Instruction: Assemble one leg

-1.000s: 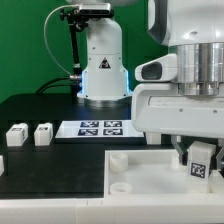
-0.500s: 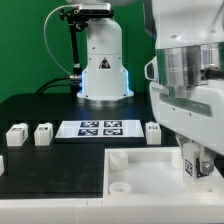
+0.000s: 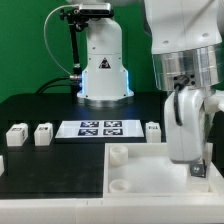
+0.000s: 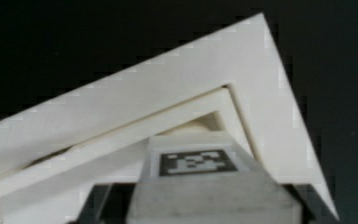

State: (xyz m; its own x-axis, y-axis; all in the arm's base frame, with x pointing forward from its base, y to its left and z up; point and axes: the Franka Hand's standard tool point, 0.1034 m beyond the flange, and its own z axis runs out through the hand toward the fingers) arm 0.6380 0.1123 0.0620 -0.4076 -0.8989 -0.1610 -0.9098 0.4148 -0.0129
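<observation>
No words, brands or numbers are readable anywhere. The only signs are square black-and-white tags: four in a two-by-two grid on the marker board (image 3: 100, 127), too small to make out their patterns, and one on the face of the leg (image 4: 201, 172) in the wrist view, a blurred pattern in a white border. The small blocks on the table show only dark smudges.

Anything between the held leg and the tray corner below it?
Nothing visible. In the wrist view the leg sits between the jaws directly over the tray corner, with no part between. In the exterior view the gripper hides the spot.
</observation>
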